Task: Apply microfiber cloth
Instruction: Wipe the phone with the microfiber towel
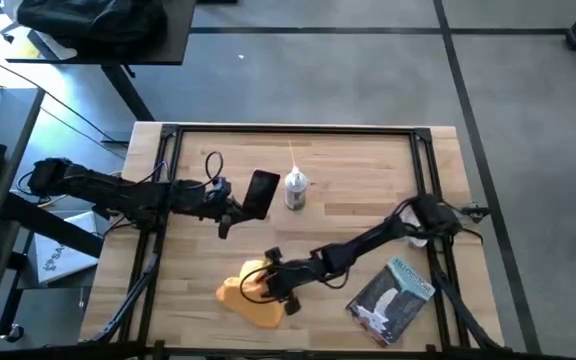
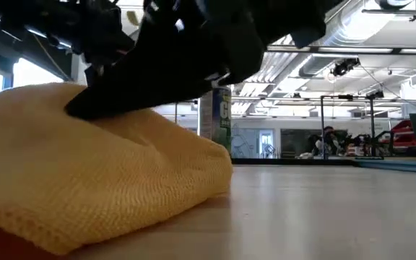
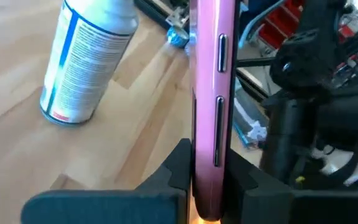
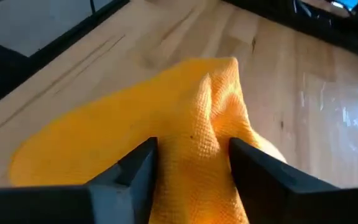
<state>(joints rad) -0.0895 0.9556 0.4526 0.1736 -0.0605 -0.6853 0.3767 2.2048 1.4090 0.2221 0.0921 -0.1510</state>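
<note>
A: What do the fingers have?

B: The right gripper (image 4: pixel 191 163) has its fingers open around a raised fold of the microfiber cloth (image 1: pixel 251 297). The cloth lies bunched on the desk (image 1: pixel 348 220), near its front edge and well in front of the spray can (image 1: pixel 295 190). The left gripper (image 3: pixel 207 174) is clamped on the edge of the phone (image 1: pixel 260 193), which it holds just beside the can.

A: So which step is this?

B: Picking up the cloth, I'd judge. Next it must close, lift clear and travel toward the can, to meet the phone's face without losing the fold.
</note>
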